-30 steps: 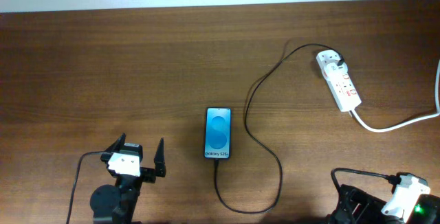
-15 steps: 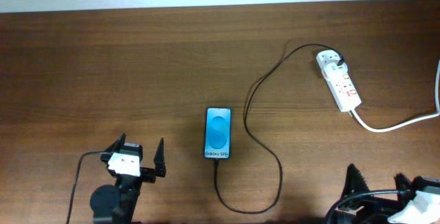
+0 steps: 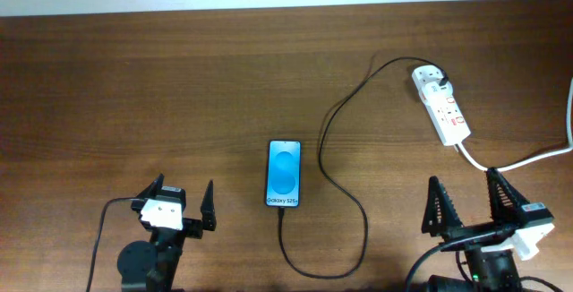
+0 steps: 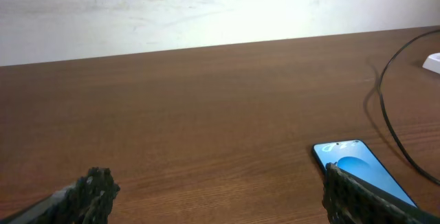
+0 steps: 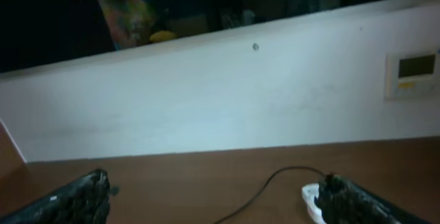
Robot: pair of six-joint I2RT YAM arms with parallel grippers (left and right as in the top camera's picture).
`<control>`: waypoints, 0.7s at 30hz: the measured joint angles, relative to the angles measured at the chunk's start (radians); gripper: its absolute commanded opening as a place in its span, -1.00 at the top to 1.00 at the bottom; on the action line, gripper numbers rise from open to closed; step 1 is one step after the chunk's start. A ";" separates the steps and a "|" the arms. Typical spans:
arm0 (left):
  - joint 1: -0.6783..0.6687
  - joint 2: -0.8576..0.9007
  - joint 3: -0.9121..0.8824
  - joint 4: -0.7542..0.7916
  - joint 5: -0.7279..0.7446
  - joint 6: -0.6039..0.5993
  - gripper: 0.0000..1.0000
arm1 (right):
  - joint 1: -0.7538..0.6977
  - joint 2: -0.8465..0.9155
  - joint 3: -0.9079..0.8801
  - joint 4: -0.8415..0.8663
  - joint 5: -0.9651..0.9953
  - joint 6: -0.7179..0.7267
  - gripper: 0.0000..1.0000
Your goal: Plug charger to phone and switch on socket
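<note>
The phone point(image 3: 285, 174) lies flat mid-table with its blue screen lit; it also shows at the lower right of the left wrist view point(image 4: 354, 165). The thin black charger cable point(image 3: 345, 202) loops from the phone's near end up to its plug in the white socket strip point(image 3: 440, 104) at the far right, and the cable point(image 5: 265, 185) and the strip point(image 5: 313, 202) show in the right wrist view. My left gripper point(image 3: 183, 201) is open and empty, left of the phone. My right gripper point(image 3: 467, 204) is open and empty, near the front right.
A thick white cord point(image 3: 528, 158) runs from the strip off the right edge. The robot's own black cable point(image 3: 98, 234) curls at the front left. A white wall point(image 4: 206, 11) stands beyond the table's far edge.
My right arm has risen from the bottom right corner; its open fingers now point up the table toward the strip. The left arm, phone and cable have not moved.
</note>
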 measured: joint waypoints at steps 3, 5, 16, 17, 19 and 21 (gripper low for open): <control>0.000 0.000 0.000 0.000 0.000 0.000 -0.98 | 0.010 0.000 -0.043 0.073 -0.006 0.000 -0.97; 0.000 0.000 0.000 0.000 0.000 0.000 -0.98 | 0.027 0.000 -0.079 0.114 -0.006 0.000 -0.97; 0.000 0.000 0.000 0.000 0.000 0.000 -0.99 | 0.054 0.000 -0.214 0.202 -0.009 0.000 -0.96; 0.000 0.000 0.000 0.000 0.000 0.000 -0.98 | 0.054 0.000 -0.229 0.211 -0.009 0.000 -0.96; 0.000 0.000 0.000 0.000 0.000 0.000 -0.98 | 0.054 0.000 -0.249 0.244 -0.009 0.000 -0.96; 0.000 0.000 0.000 0.000 0.000 0.000 -0.98 | 0.054 0.000 -0.266 0.288 -0.009 0.000 -0.96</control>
